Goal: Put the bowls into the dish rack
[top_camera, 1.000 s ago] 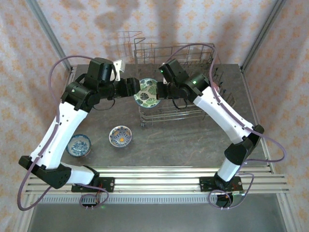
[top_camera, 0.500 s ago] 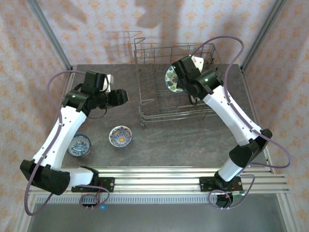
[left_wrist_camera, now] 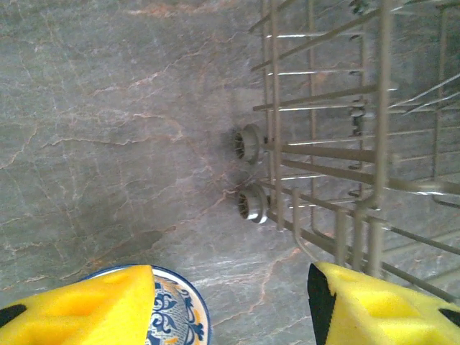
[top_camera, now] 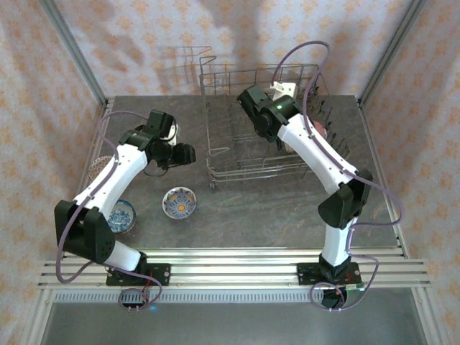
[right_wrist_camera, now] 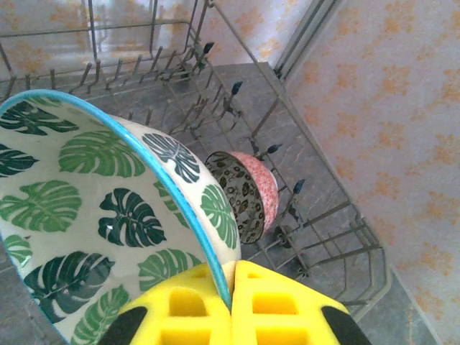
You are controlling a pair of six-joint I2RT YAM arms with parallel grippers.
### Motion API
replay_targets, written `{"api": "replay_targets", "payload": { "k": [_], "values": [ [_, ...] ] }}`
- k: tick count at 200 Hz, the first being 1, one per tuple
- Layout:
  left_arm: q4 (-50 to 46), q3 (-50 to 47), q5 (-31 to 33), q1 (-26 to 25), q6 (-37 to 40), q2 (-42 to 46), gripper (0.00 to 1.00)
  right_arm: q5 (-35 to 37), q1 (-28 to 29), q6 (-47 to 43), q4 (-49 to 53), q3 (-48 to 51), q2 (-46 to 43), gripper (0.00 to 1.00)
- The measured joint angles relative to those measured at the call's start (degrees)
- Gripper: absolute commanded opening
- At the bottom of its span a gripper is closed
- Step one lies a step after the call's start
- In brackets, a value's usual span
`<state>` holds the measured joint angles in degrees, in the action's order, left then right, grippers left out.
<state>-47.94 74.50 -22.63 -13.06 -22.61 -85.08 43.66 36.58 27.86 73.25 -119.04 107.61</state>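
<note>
My right gripper [right_wrist_camera: 231, 305] is shut on the rim of a cream bowl with green leaves and a blue edge [right_wrist_camera: 93, 201], holding it tilted over the dish rack [right_wrist_camera: 330, 237]. A pinkish-red bowl with a brown patterned inside [right_wrist_camera: 248, 194] stands on edge between the tines just beyond it. From above, the right gripper [top_camera: 251, 101] hangs over the rack's [top_camera: 230, 171] back half. My left gripper [left_wrist_camera: 230, 309] is open above the table, with a blue-and-orange bowl [left_wrist_camera: 172, 316] under its left finger [left_wrist_camera: 79, 309]. That bowl [top_camera: 179, 202] sits in front of the left gripper [top_camera: 185, 153].
The rack's corner wheels [left_wrist_camera: 248, 144] stand just right of my left gripper. A blue bowl [top_camera: 121, 214] sits partly behind the left arm, and a pinkish bowl [top_camera: 100, 167] lies at the table's left edge. Patterned walls enclose the table.
The right arm took the green leaf bowl from the rack's front left to over its back half. The left gripper drew away from the bowl and swung down toward the blue-and-orange bowl.
</note>
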Motion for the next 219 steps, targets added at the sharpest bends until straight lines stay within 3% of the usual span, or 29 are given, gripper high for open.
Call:
{"api": "replay_targets", "payload": {
  "k": [109,219],
  "values": [
    [2.8,1.5,-1.5,-2.1,1.3,-11.0,0.64,9.9,0.5,1.6,13.4,-12.9,12.3,0.00],
    [2.6,2.3,-1.0,-11.2,0.4,-11.5,0.65,14.8,0.5,3.7,19.8,-9.9,12.7,0.00]
  ]
}}
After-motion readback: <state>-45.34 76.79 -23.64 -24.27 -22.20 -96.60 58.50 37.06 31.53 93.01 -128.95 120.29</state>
